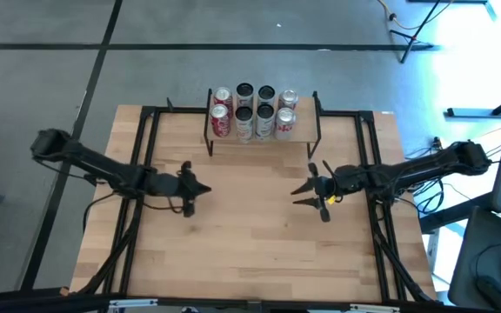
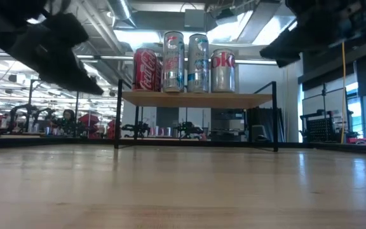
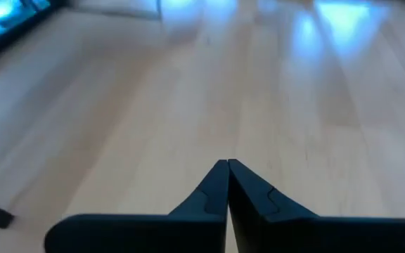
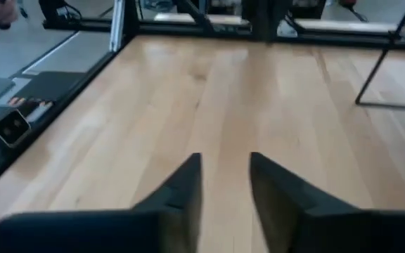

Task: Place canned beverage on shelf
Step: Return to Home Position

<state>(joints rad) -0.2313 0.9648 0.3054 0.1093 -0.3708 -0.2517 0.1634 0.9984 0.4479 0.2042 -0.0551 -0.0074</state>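
Several beverage cans (image 1: 253, 113), red and silver, stand upright in two rows on the shelf (image 1: 308, 129), a low rack with a wooden plank (image 2: 196, 100) on thin black legs at the table's far middle. My left gripper (image 1: 203, 188) hovers over the table's left middle, shut and empty, as its wrist view shows (image 3: 228, 163). My right gripper (image 1: 299, 195) hovers over the right middle, its fingers a little apart with nothing between them (image 4: 225, 156). Both point toward the table's centre, well short of the shelf. No can is off the shelf.
Black frame rails (image 1: 146, 156) run along the table's left and right sides (image 1: 368, 156). A thin shelf leg (image 4: 385, 70) shows ahead in the right wrist view. Bare wooden tabletop (image 1: 250, 235) lies between the grippers and toward the near edge.
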